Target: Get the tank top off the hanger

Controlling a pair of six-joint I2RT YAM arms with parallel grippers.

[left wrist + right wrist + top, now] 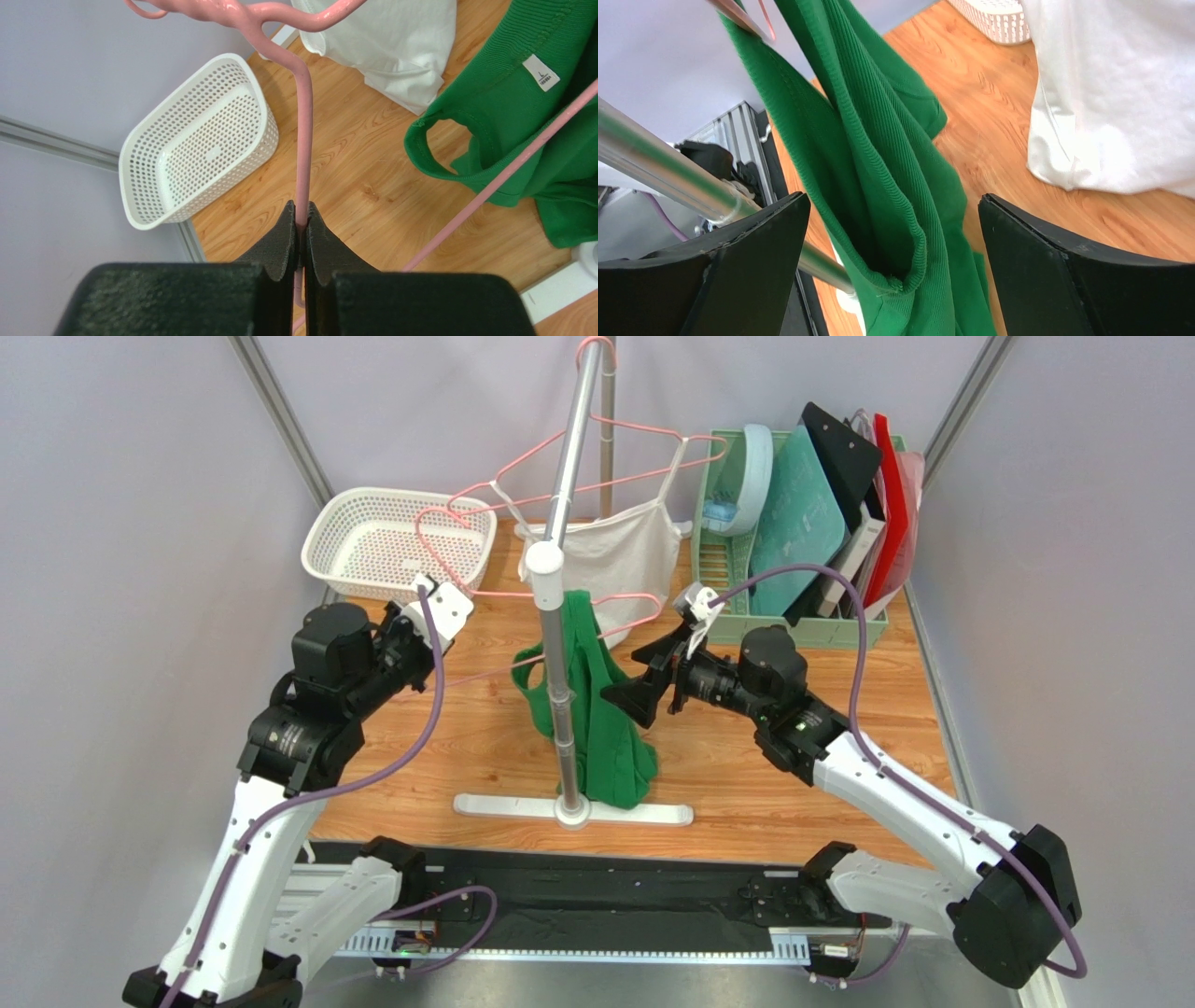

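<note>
Now the left tool (303, 231) pinches the pink hanger (303, 140) to hold it steady, while the right tool (892, 206) sits wide apart around the hanging green tank top (878, 161), ready to grab.

Top view: high, behind the arms (288, 742), looking down over the whole surface (477, 742). Left wrist: close, past the left gripper (302, 234) along the hanger (303, 140) toward the basket (196, 140). Right wrist: tight on the green top (878, 175). All three share that top.

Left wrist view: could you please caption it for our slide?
Left pincer shut on pink wire hanger, white perforated plastic basket beyond.
</note>
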